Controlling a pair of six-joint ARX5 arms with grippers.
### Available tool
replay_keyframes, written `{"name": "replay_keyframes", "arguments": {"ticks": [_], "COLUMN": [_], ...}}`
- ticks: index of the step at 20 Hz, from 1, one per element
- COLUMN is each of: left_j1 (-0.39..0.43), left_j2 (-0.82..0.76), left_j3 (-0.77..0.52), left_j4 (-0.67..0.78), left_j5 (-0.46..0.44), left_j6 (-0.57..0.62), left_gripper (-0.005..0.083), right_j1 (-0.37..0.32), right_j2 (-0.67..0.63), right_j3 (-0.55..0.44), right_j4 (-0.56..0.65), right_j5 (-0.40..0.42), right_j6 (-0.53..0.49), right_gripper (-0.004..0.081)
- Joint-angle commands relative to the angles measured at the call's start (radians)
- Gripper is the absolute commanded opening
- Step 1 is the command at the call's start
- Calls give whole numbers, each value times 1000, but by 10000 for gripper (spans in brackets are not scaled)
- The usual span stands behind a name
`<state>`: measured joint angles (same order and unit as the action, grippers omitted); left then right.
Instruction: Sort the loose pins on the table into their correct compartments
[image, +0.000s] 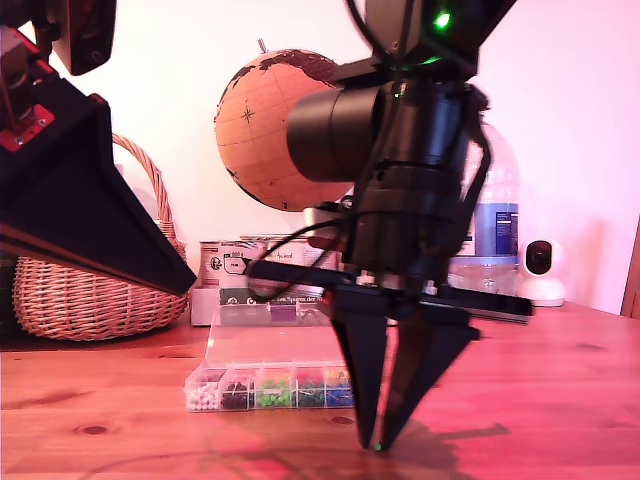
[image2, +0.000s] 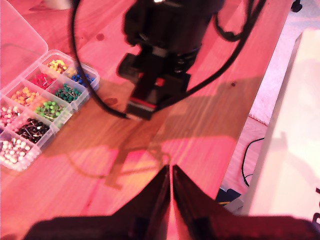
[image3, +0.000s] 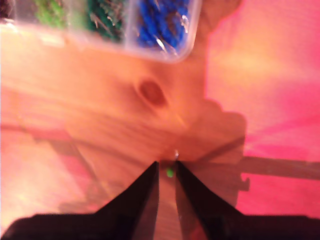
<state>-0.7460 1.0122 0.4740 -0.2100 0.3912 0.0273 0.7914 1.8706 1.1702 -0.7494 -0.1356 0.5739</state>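
Plain white wall behind. Against it: globe, wicker basket, clear water bottle, small white camera. Warm reddish light throughout.

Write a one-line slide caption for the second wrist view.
My second gripper, black fingertips nearly closed on the wooden table, brackets a tiny green ball-headed pin, near the clear plastic pin box.

Bare table (box aside)

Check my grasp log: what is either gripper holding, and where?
My second gripper pinches a green pin by its head at the fingertips. My first gripper holds nothing.
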Motion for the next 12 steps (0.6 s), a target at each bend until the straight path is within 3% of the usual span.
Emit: {"name": "replay_keyframes", "arguments": {"ticks": [1,12], "left_j1": [-3,-3], "left_j2": [9,9], "left_j3": [-8,-8], "left_j4": [6,9], "left_j5": [0,0], "left_j6": [-4,-3], "left_gripper": [-19,-19], "right_j1": [0,-1], "right_j2": [44,44], "right_j3": [-10,-10], "right_j4": [2,-17], "right_j5": [-5,-13], "right_j6": [-6,-6], "right_gripper": [81,80]}}
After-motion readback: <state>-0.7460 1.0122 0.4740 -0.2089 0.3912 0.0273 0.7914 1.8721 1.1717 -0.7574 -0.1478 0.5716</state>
